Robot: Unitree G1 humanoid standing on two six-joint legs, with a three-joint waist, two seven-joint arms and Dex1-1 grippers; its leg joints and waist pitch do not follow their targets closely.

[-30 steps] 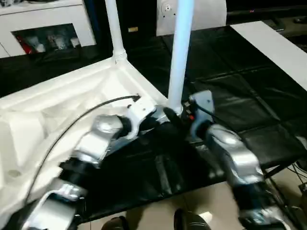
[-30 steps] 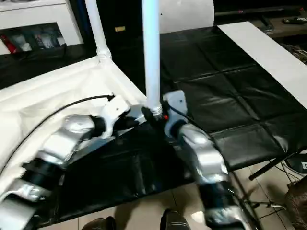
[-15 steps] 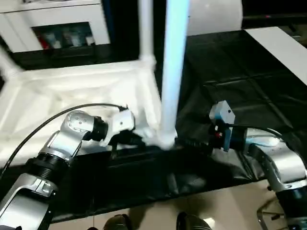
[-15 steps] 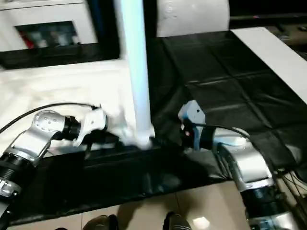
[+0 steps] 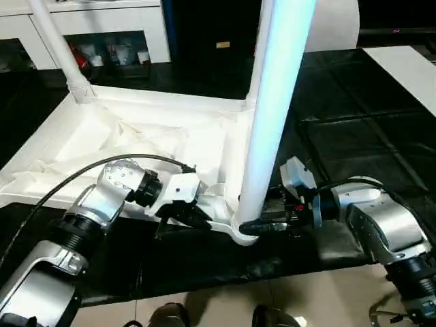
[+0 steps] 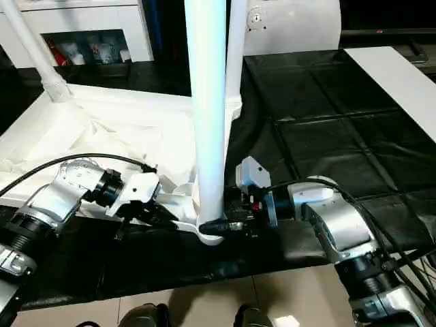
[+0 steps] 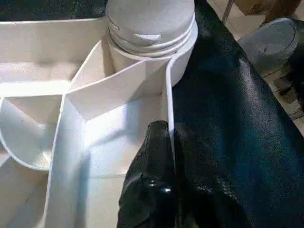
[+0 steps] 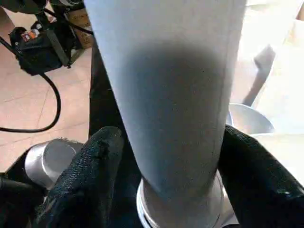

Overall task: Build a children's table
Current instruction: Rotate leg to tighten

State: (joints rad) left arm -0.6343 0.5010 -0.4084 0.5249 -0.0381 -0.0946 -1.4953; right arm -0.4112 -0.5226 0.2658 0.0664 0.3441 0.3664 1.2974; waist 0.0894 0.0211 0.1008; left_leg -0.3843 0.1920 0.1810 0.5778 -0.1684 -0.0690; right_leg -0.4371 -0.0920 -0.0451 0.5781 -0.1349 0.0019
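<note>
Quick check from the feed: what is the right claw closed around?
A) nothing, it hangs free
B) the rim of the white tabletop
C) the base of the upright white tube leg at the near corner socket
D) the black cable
C: the right claw has one black finger on each side of the long white tapered tube leg, just above the round corner socket of the white plastic ribbed tabletop.

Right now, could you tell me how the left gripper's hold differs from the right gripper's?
The left gripper pinches the thin side wall of the upturned tabletop; the right gripper clamps the near leg, just above its corner socket. The left gripper's fingers lie almost together on the wall; the right gripper's fingers stand wide apart, one on each side of the round tube. Both grip at the tabletop's near corner.
</note>
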